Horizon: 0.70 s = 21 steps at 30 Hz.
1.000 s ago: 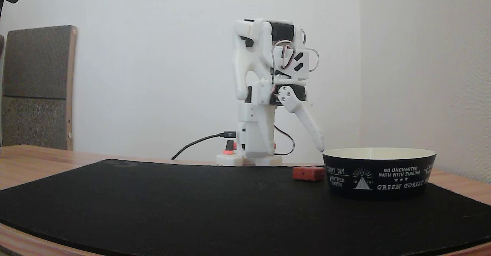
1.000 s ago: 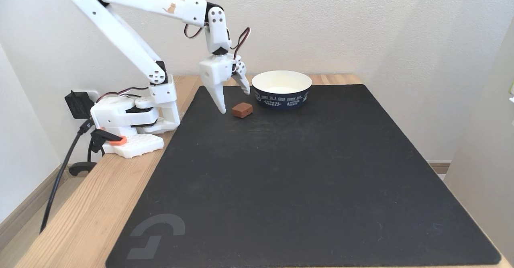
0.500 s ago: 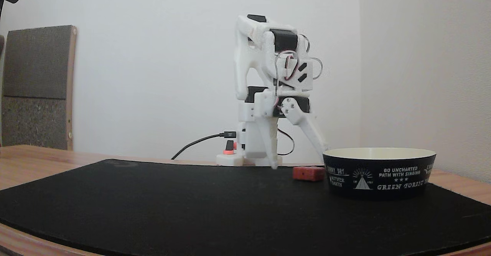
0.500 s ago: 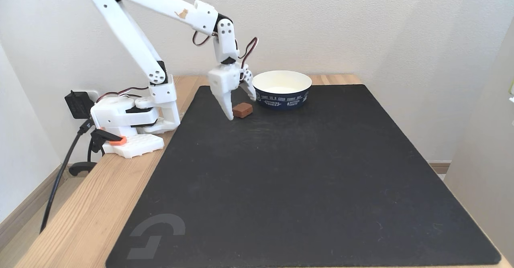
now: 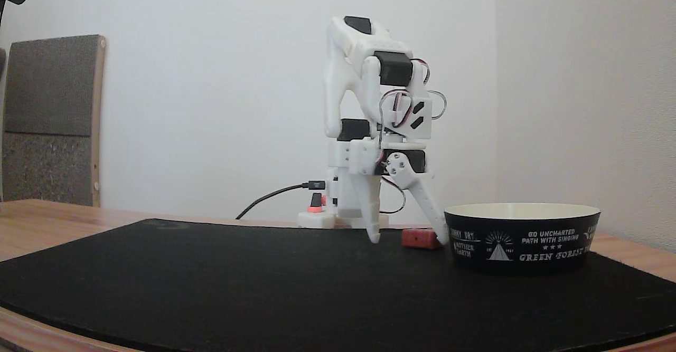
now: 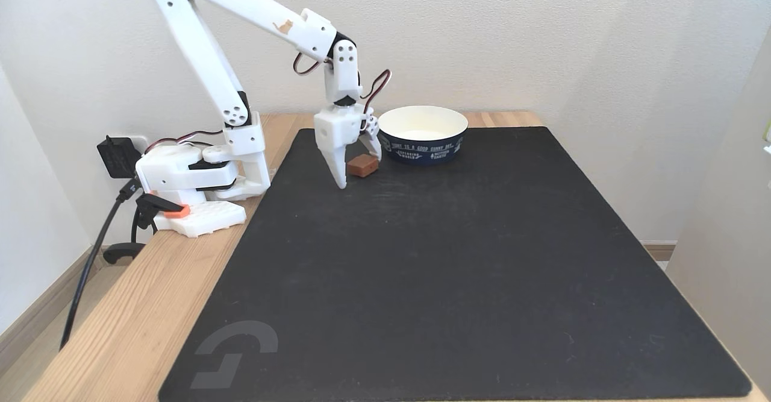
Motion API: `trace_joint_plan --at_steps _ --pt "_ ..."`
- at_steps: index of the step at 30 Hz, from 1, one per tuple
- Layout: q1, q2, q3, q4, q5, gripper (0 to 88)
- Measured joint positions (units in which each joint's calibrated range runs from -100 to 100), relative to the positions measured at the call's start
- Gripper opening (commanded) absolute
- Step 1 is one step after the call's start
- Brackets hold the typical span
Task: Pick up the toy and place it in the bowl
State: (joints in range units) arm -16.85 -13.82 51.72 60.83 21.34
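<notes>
Gripper [image 6: 359, 170] lowered, straddling toy [image 6: 362, 165] (beside bowl [image 6: 423, 149])

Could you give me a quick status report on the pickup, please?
Gripper open, straddling red toy block on black mat. Not grasped. Bowl close beside.

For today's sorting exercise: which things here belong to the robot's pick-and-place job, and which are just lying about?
Belongs to the job:
small red ribbed block
wide black bowl with white lettering
open white gripper

Just lying about:
black mat
black power cable
grey upright board
</notes>
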Motion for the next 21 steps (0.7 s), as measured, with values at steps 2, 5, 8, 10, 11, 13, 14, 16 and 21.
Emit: trace_joint_plan --at_steps 2,5,8,10,11,13,14,16,21 --pt "0.0 0.5 -0.1 -0.2 0.0 39.7" --pt "0.0 1.4 -0.6 -0.7 0.0 39.7" --pt "0.0 1.9 -0.6 -0.8 0.0 39.6" --pt "0.0 2.2 -0.7 -0.8 0.0 39.6" --pt "0.0 2.3 -0.7 -0.8 -0.1 39.6" --pt "0.0 2.3 -0.7 -0.8 -0.1 39.6" --pt "0.0 2.3 -0.7 -0.8 -0.1 39.6" --pt "0.0 2.3 -0.7 -0.8 -0.1 39.6" --pt "0.0 2.3 -0.7 -1.0 -0.1 39.6"
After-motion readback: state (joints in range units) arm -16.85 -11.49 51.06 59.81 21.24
